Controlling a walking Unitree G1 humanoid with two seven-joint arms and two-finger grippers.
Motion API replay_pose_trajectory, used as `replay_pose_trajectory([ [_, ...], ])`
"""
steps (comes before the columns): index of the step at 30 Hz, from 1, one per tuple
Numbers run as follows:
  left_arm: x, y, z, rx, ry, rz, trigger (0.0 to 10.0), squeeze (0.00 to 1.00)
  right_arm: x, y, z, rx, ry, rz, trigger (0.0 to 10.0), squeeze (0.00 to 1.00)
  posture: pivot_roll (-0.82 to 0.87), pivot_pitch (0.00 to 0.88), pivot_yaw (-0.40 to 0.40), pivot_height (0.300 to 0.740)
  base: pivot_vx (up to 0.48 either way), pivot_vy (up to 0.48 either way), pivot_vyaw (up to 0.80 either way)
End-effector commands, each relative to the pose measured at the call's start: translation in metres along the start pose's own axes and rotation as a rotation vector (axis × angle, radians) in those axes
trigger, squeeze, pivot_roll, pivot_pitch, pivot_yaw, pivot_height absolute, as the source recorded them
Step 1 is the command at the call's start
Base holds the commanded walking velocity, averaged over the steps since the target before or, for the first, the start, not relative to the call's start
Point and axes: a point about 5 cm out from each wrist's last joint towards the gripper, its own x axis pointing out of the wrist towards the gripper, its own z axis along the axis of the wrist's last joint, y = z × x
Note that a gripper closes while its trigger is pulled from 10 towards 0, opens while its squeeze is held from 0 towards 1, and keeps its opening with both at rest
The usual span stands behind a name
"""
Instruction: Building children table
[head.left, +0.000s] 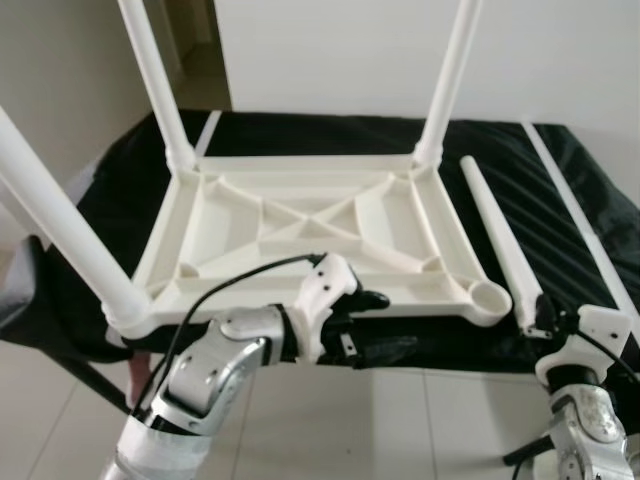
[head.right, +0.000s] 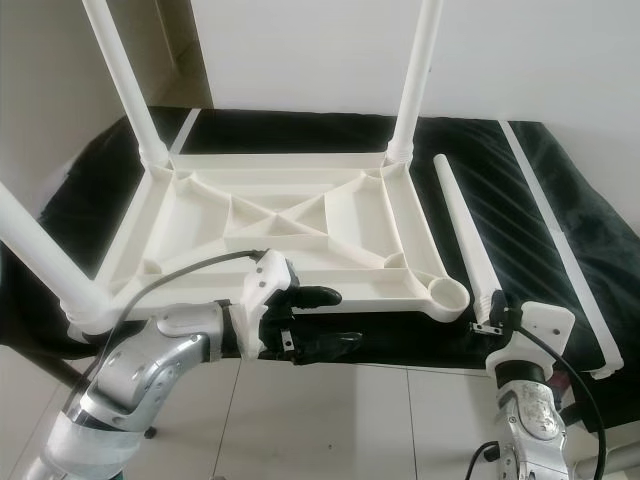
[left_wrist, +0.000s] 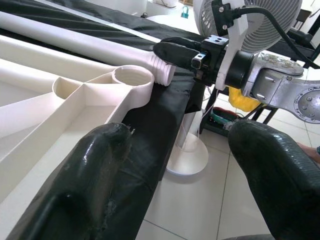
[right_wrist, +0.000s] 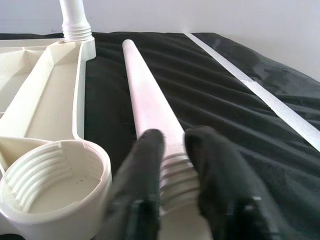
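Upturned white table top on my black-covered bench, three legs fitted, loose leg lying along its right edge, my right gripper just above the leg's threaded end beside the empty corner socket, left gripper spread wide at the near edge.

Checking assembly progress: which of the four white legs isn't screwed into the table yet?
The leg lying flat on the black cloth, right of the upturned table. The right gripper is just above its threaded end; the other three stand upright in corner sockets.
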Motion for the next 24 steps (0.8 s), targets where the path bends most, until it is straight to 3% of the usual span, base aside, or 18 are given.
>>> replay_pose_trajectory([
  [1,-0.001,0.004,0.0,-0.003,0.007,0.058,10.0,0.0,-0.004,-0.002,-0.008,0.018,0.039,-0.018,10.0,1.0,-0.02,0.07,0.004,0.74,0.0,0.0,0.0],
  [11,0.0,0.003,0.0,-0.004,0.007,0.051,10.0,0.0,0.009,-0.005,0.011,0.07,-0.001,-0.058,10.0,1.0,-0.02,0.06,0.004,0.74,0.0,0.0,0.0],
  [12,0.001,0.003,0.0,-0.003,0.007,0.051,10.0,0.0,0.013,-0.005,0.015,0.084,0.0,-0.06,10.0,0.38,-0.02,0.056,0.004,0.74,0.0,0.0,0.0],
  [14,0.001,0.003,0.0,-0.003,0.007,0.052,10.0,0.0,0.017,-0.005,0.019,0.1,0.0,-0.06,10.0,0.38,-0.02,0.053,0.005,0.74,0.0,0.0,0.0],
  [15,0.001,0.003,0.0,-0.001,0.007,0.05,10.0,0.0,0.02,-0.007,0.022,0.114,0.003,-0.072,10.0,0.0,-0.02,0.051,0.003,0.74,0.0,0.0,0.0],
  [20,0.001,0.003,0.0,0.002,0.008,0.049,10.0,0.0,0.027,-0.008,0.031,0.165,-0.017,-0.081,10.0,0.0,-0.01,0.048,0.003,0.74,0.0,0.0,0.0],
  [24,0.003,0.002,0.0,-0.001,0.006,0.038,10.0,0.0,0.061,-0.009,0.039,0.122,0.107,-0.135,10.0,0.0,-0.02,0.036,0.007,0.74,0.0,0.0,0.0],
])
